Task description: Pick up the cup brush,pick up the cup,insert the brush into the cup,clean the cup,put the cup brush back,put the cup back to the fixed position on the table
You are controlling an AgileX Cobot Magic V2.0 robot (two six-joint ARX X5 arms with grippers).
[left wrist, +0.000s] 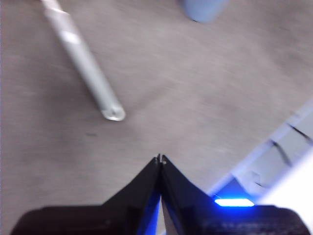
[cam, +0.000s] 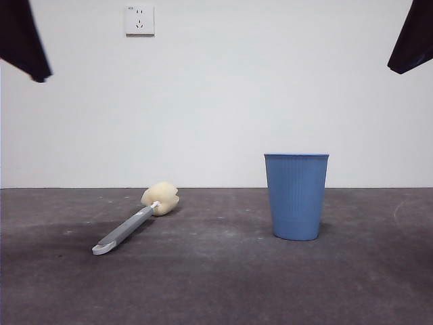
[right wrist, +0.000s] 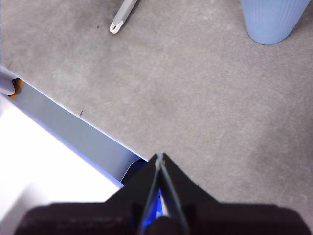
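Note:
The cup brush lies flat on the table at the left, its cream sponge head toward the back and its white-tipped grey handle toward the front. The blue ribbed cup stands upright at the right. The left wrist view shows the brush handle and a blurred bit of the cup. The right wrist view shows the handle tip and the cup's base. My left gripper and right gripper are both shut and empty, held high above the table, apart from both things.
A white wall with a socket stands behind the table. Black arm tips show at the top left corner and the top right corner. A pale table edge frame shows in the left wrist view and the right wrist view.

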